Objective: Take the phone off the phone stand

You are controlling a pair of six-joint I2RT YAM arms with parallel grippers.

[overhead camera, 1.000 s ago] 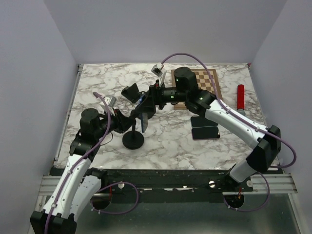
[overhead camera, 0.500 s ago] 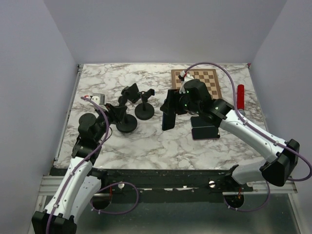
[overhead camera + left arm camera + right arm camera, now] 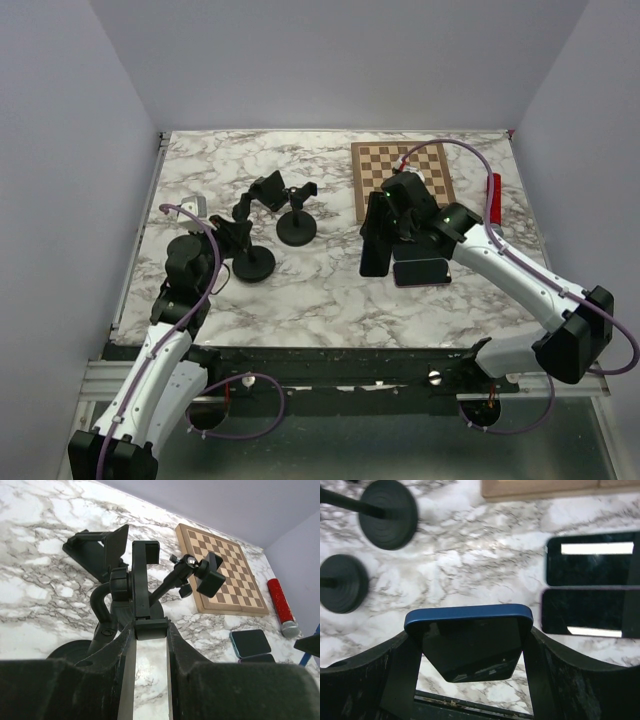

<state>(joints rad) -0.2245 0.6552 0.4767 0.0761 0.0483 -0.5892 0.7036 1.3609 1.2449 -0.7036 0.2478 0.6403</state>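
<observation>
The black phone stand (image 3: 254, 263) stands at the left of the marble table, and its cradle (image 3: 142, 580) is empty. My left gripper (image 3: 240, 226) is shut on the cradle's lower clamp (image 3: 150, 628). My right gripper (image 3: 378, 232) is shut on the blue-cased phone (image 3: 375, 240) and holds it on end above the table, well to the right of the stand. In the right wrist view the phone (image 3: 470, 640) sits between my fingers with its dark screen facing the camera.
A second stand (image 3: 297, 229) and a black holder (image 3: 268, 190) are behind the first. Two dark phones (image 3: 590, 557) (image 3: 587, 612) lie flat right of centre, next to the held phone. A chessboard (image 3: 402, 172) and a red cylinder (image 3: 492, 200) lie at the back right.
My right gripper has carried the phone out of the stand and rightward toward the phones on the table. My left gripper kept hold of the stand, which shifted left.
</observation>
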